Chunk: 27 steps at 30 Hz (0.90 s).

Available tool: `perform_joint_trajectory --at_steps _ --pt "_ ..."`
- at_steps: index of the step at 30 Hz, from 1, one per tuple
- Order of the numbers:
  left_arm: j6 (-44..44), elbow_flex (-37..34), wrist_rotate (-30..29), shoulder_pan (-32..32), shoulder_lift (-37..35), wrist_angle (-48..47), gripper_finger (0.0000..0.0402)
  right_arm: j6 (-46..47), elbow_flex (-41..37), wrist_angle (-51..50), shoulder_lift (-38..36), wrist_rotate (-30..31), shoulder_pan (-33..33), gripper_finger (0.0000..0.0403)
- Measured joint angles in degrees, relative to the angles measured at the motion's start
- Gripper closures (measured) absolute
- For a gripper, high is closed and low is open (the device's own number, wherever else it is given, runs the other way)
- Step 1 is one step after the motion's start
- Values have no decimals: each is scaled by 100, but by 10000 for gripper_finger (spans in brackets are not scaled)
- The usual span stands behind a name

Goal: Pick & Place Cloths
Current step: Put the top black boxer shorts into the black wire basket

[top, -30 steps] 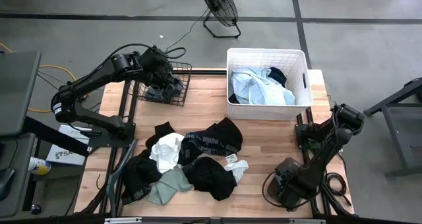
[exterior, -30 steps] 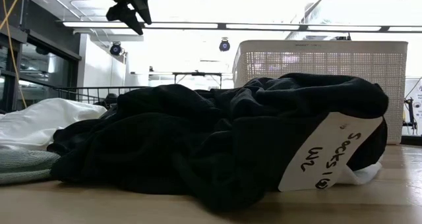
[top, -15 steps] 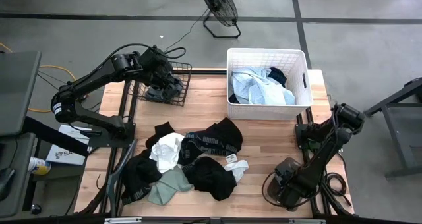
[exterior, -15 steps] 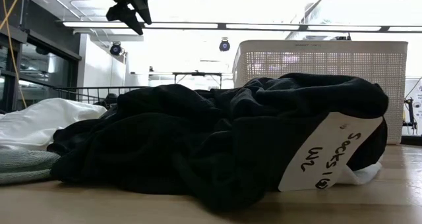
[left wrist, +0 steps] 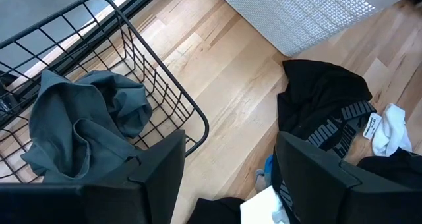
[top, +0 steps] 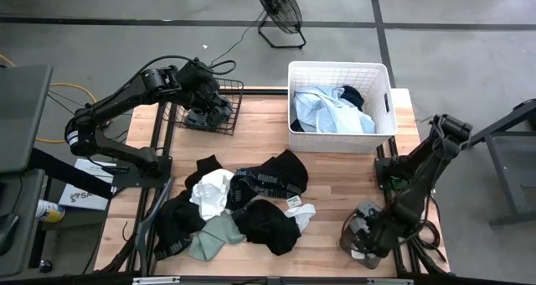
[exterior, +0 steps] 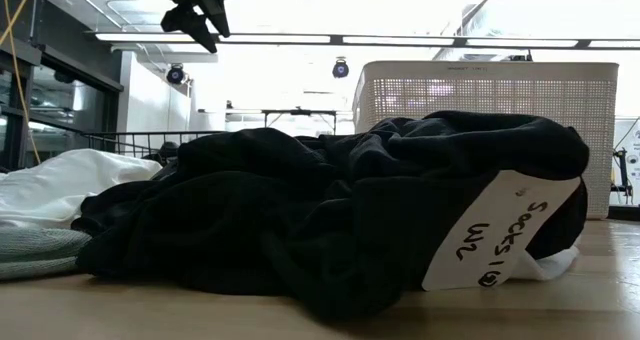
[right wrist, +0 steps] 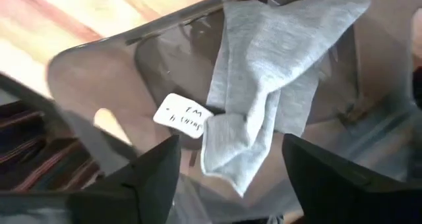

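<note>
My right hand [right wrist: 227, 178] open at lower right of high view, grey cloth [right wrist: 264, 85] loose in clear bin [right wrist: 99, 72]. My left hand [left wrist: 224, 178] open above wire basket [left wrist: 165, 99], upper left.

A white paper tag [exterior: 500, 230] lying against the heap of black fabric garments [exterior: 340, 220] on the wooden desk carries handwriting, upside down in the low view, that reads roughly "Socks" over "W2", with a small mark after each that cannot be made out. In the left wrist view, a black garment with a pale-lettered band [left wrist: 339, 122] shows the brand word "PUMA". The small white tag [right wrist: 184, 116] fixed to the light grey cloth [right wrist: 264, 85] bears handwriting that can be partly read.
</note>
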Motion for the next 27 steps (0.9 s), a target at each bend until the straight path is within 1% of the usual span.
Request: perform_joint_trajectory --at_steps 3,5,9,12,15,21,27 --pt "0 0 29 0 0 -2 169 -6 0 -181 -245 82 0 134" --pt "-3 0 111 0 0 -4 169 -11 0 -269 -372 258 0 133" --pt "-40 0 251 -54 0 -37 169 -22 0 -415 -530 819 -3 133" --pt "-118 0 228 -190 0 -42 169 -49 0 -427 -585 1305 -78 133" --pt "-309 0 165 -362 0 -42 169 -261 2 -424 -597 1606 -211 133" --pt "-562 0 133 -912 67 21 169 -853 2 -443 -597 1636 -545 133" --pt "-1453 -4 124 -1505 416 35 169 -1339 2 -560 -785 1764 -643 133"
